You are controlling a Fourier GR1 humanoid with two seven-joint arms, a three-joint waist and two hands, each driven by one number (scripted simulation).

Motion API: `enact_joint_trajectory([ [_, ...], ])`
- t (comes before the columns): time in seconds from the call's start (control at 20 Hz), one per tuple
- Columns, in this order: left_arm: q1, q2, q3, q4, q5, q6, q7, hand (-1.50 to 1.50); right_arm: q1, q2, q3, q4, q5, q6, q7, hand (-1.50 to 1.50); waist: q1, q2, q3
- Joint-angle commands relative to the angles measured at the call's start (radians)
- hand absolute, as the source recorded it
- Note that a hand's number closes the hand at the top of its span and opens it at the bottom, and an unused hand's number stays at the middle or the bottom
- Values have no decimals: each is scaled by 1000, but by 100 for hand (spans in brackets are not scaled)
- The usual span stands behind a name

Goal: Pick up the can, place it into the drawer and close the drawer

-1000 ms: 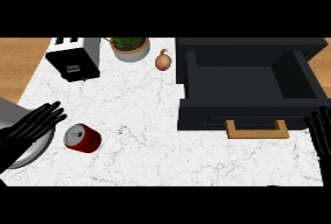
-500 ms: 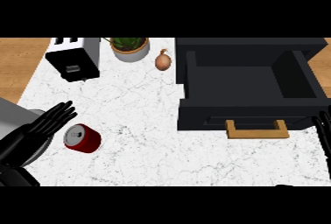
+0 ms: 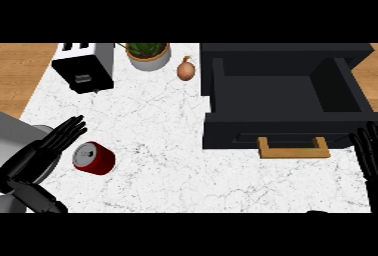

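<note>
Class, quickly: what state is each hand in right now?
Left hand: open beside the can, holding nothing.
Right hand: open at the right edge, holding nothing.

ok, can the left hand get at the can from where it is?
Probably yes. The left hand is open right beside the red can, fingers straight, with nothing on the counter between them.

single head view, looking steeply down on the marble counter [image 3: 184, 165] from above its near edge. far side of the counter sits at frame top, with wood floor [image 3: 22, 75] visible past the left edge. forearms enter from the bottom corners. no second view to compare.
</note>
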Motion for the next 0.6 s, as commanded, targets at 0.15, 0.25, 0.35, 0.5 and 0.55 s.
enact_joint_trajectory([
  [0.15, -39, 75, 6, 192, -83, -21, -209, -150, 17, 15, 8, -59, -2, 11, 35, -150, -2, 0, 0],
  [0.25, -30, 78, -26, 243, -134, 2, -289, -150, 11, -2, -36, 7, -22, 22, -15, -150, -2, 0, 0],
  [0.35, -47, 113, -36, 322, -156, -4, -346, -150, -25, 25, 23, -19, 32, -12, 22, -150, -2, 1, -1],
  [0.5, -151, 142, -36, 404, -139, -4, -321, -150, -68, 15, -5, 68, 31, -12, -25, -150, -4, 3, -1],
  [0.55, -139, 121, -61, 464, -187, 45, -408, -150, -34, 17, -4, 56, 25, 5, -46, -150, -8, 3, -1],
])
